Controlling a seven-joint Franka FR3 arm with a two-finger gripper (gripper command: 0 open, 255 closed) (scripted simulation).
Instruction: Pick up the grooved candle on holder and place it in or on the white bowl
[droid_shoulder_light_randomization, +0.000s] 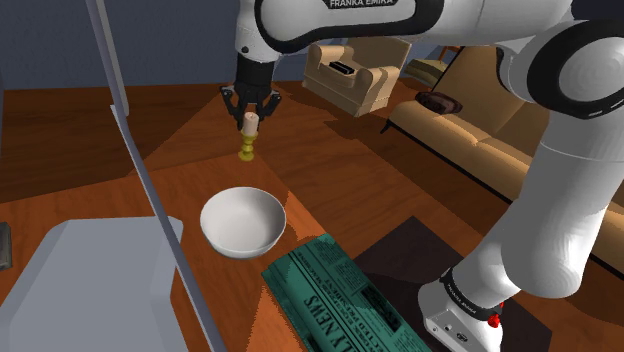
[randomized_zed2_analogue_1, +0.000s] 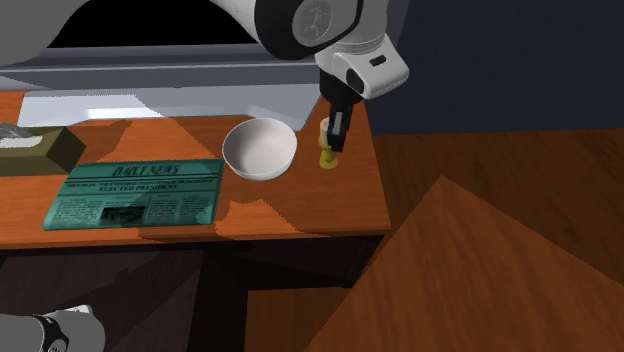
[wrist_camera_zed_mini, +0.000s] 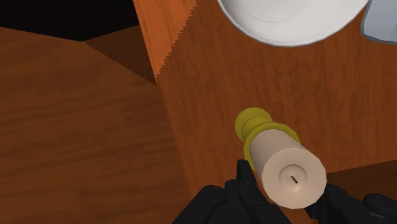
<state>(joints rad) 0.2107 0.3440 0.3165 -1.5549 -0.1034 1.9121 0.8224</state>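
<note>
Close to one edge of the wooden table (randomized_zed2_analogue_1: 300, 205) we see the candle (droid_shoulder_light_randomization: 249, 124), cream in colour, standing upright on its yellow holder (droid_shoulder_light_randomization: 246, 151). The black gripper (droid_shoulder_light_randomization: 250, 118) comes down on it from above, and its two fingers (wrist_camera_zed_mini: 245, 177) press against the upper part of the candle from both sides, so we judge that the gripper is closed on the candle. The foot of the holder seems to be at the table surface, but we cannot tell if it is touching or a little lifted. Near the candle, but apart from it, the white bowl (droid_shoulder_light_randomization: 240, 248) sits upright on the same table. Beyond the bowl, on the side away from the candle, a green newspaper (randomized_zed2_analogue_1: 135, 192) lies flat, and a grey flat object (droid_shoulder_light_randomization: 90, 280) is also beside the bowl
</note>
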